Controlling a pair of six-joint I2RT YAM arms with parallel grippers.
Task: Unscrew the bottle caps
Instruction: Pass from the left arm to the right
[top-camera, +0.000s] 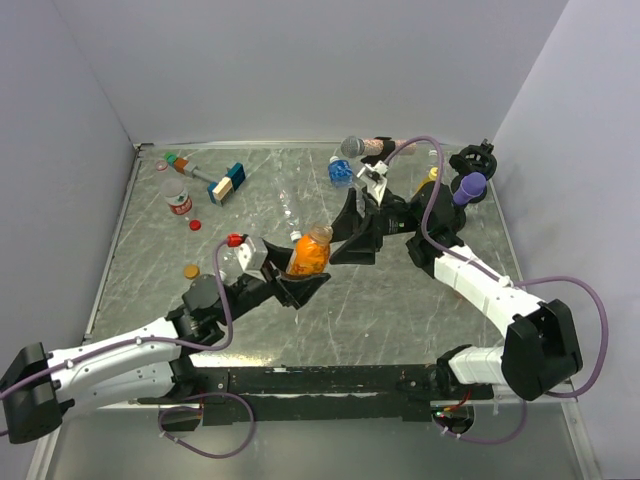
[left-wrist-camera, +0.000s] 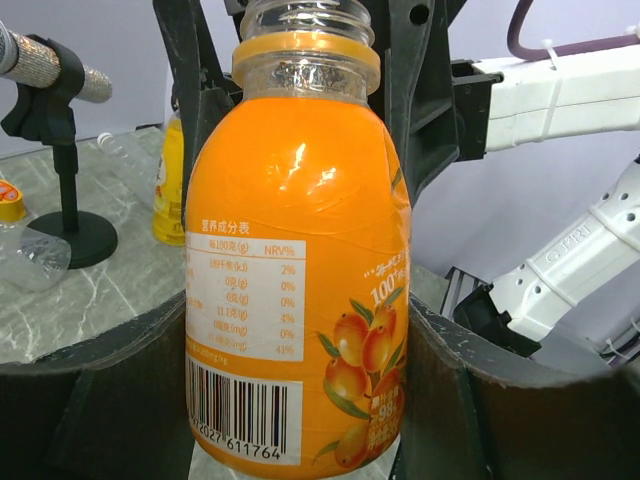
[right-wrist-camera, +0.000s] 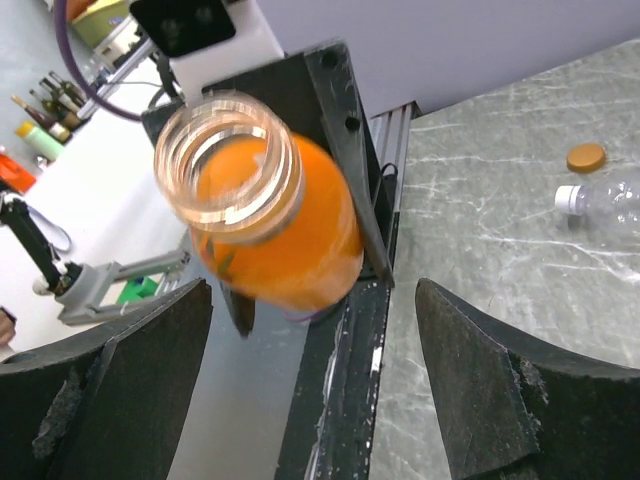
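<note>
The squat orange bottle (top-camera: 309, 256) is held tilted above the surface (top-camera: 400, 300), its clear threaded neck open and capless. A loose orange cap (top-camera: 191, 270) and red cap (top-camera: 195, 224) lie at left, near a clear red-labelled bottle (top-camera: 178, 200). A blue-labelled bottle (top-camera: 340, 172) lies at the back.

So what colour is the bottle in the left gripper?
The bottle is orange with a clear neck and a white label panel, clearest in the left wrist view.

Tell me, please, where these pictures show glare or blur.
Left wrist view: the orange bottle is sharp, its print readable, with a white glare patch on its shoulder. Right wrist view: the same bottle's open neck looks smeared, while the orange cap on the table is clearer. Top view: even light, everything fairly sharp.
</note>
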